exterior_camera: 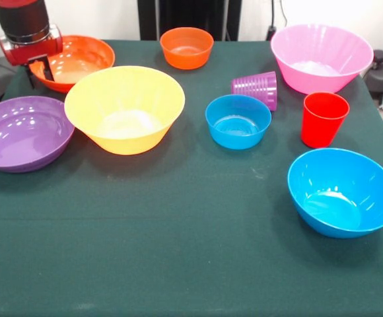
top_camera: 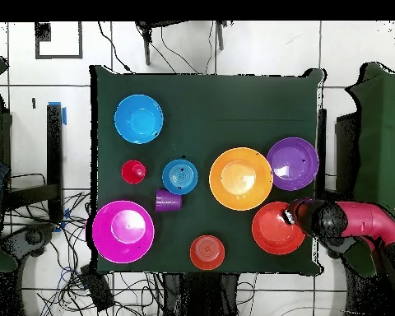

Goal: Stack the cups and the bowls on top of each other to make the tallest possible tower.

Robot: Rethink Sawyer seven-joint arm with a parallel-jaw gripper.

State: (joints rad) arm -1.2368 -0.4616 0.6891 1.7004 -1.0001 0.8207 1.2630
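Observation:
My gripper (exterior_camera: 38, 71) is low over the near-robot rim of the medium red-orange bowl (exterior_camera: 79, 58), which also shows in the overhead view (top_camera: 275, 228) under my gripper (top_camera: 293, 216). Beside it stand the large yellow bowl (exterior_camera: 124, 109) and the medium purple bowl (exterior_camera: 23, 132). The small orange bowl (exterior_camera: 186, 47), small blue bowl (exterior_camera: 238, 121), large pink bowl (exterior_camera: 320, 58) and large blue bowl (exterior_camera: 343, 191) each stand alone. The purple cup (exterior_camera: 256, 87) lies on its side. The red cup (exterior_camera: 323, 117) stands upright. No light blue cup shows.
All lie on a dark green cloth-covered table (exterior_camera: 178, 251). Cables (top_camera: 69, 247) and floor surround the table in the overhead view.

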